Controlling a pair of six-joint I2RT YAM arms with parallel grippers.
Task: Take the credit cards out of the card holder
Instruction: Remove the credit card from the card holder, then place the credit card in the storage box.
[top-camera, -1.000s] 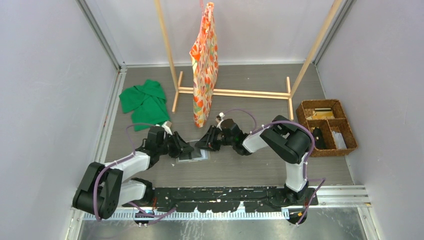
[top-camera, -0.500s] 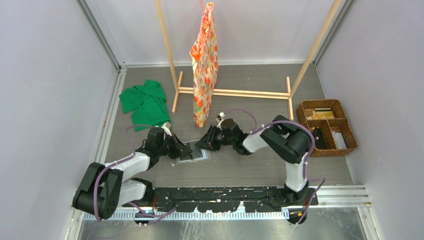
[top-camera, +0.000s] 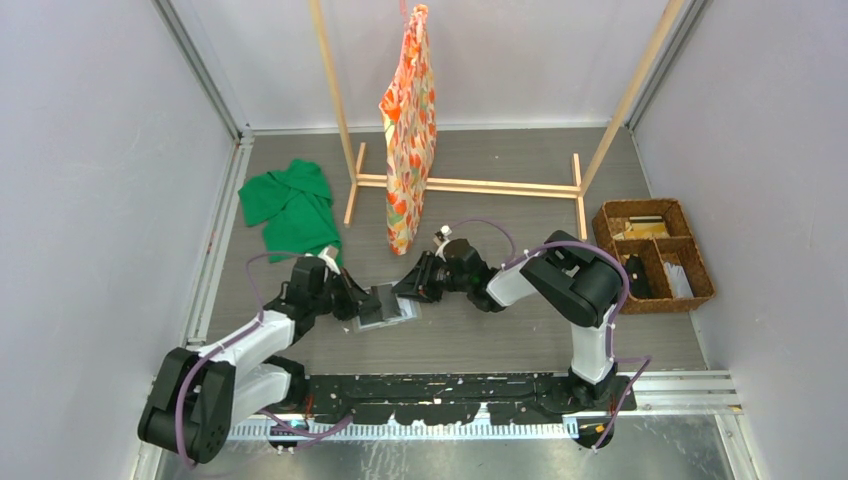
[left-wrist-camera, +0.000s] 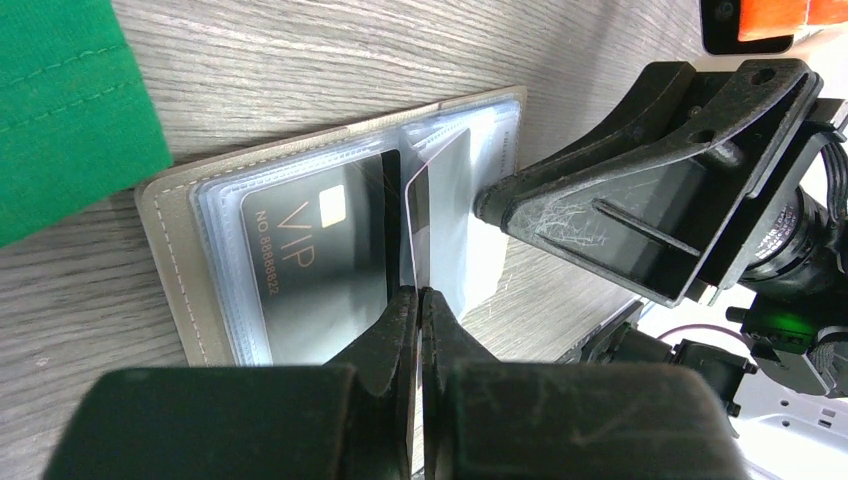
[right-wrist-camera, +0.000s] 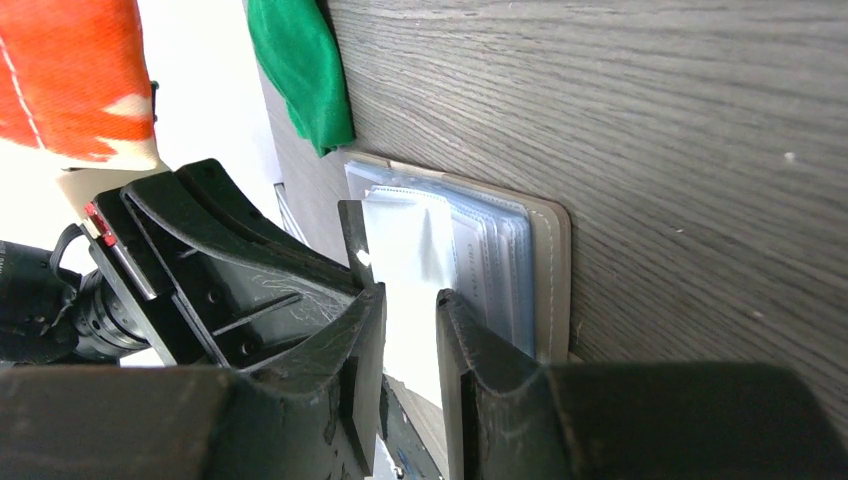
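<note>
Since the earlier frame the left gripper (left-wrist-camera: 418, 297) had closed from a partly open stance, and its arm had drawn a little back toward its own side of the table (left-wrist-camera: 300, 60), while the right arm had hardly shifted. Now its jaws were pressed together on the near edge of a thin grey card (left-wrist-camera: 447, 190), which stood tilted up just ahead of the fingertips. Whether that card had fully left its pocket could not be told. The card holder (left-wrist-camera: 165, 240) lay open and flat on the table directly beyond the left gripper's fingertips, with its pale translucent pockets facing up. A black card marked VIP (left-wrist-camera: 315, 265) sat in the pocket just left of those fingertips in the wrist view. From the opposite side, the right gripper (right-wrist-camera: 410, 293) reached in, its tips resting at the holder's far page, close to the raised card. Its jaws stood a narrow way apart with a pale pocket leaf showing between them. Whether they pinched that leaf or only straddled it could not be told. A green cloth (left-wrist-camera: 60, 110) lay on the table beyond the holder, to the left of the left gripper's line of reach. Farther ahead of both grippers an orange patterned cloth (top-camera: 408, 130) hung from a wooden rack (top-camera: 470, 185). A wicker basket (top-camera: 640, 204) sat well off to the right arm's outer side.
</note>
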